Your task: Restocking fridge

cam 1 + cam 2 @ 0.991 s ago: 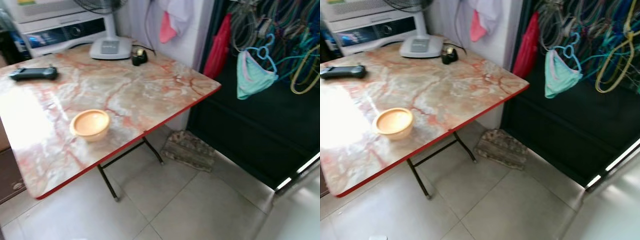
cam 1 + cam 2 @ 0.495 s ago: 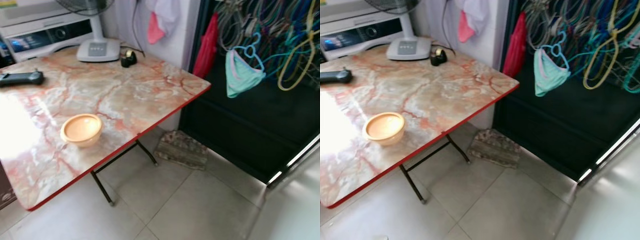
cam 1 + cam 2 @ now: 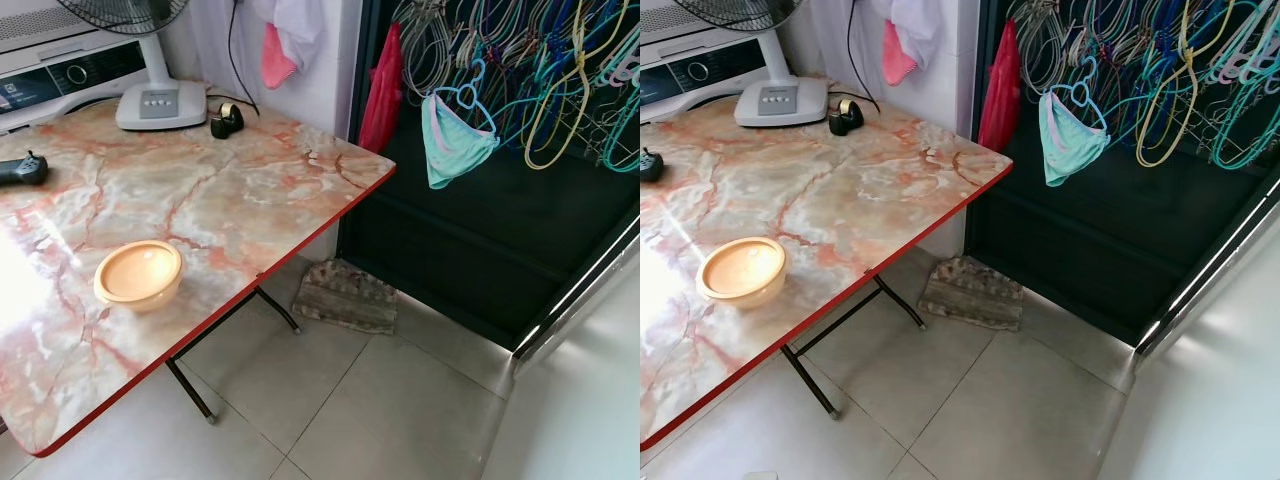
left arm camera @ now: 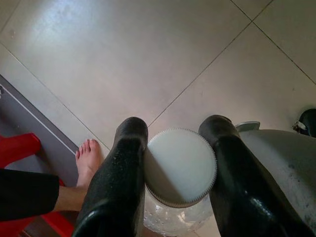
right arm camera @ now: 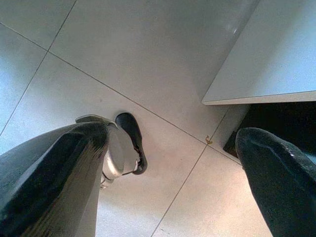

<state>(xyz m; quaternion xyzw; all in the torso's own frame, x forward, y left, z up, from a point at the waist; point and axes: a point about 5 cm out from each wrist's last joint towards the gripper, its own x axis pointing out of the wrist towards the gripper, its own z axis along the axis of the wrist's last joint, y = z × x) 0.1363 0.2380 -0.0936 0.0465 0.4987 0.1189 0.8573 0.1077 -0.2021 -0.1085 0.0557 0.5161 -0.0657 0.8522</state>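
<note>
Carrying step — left gripper point(image 4: 173, 168) fingers clamp a white-capped bottle point(image 4: 180, 165), right gripper point(image 5: 170, 163) spread empty; next, find the fridge beyond the counter point(image 3: 250, 190).

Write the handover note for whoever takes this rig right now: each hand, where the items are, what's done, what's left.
Left hand: shut on a clear bottle with a white ribbed cap, held over the tiled floor; a person's bare foot is close by.
Right hand: open, carrying nothing, hanging above the floor.
Ahead: marble-pattern folding table with red edge with an orange plastic bowl on it.
Done: bottle picked up.
Left: find the fridge and put the bottle inside.
</note>
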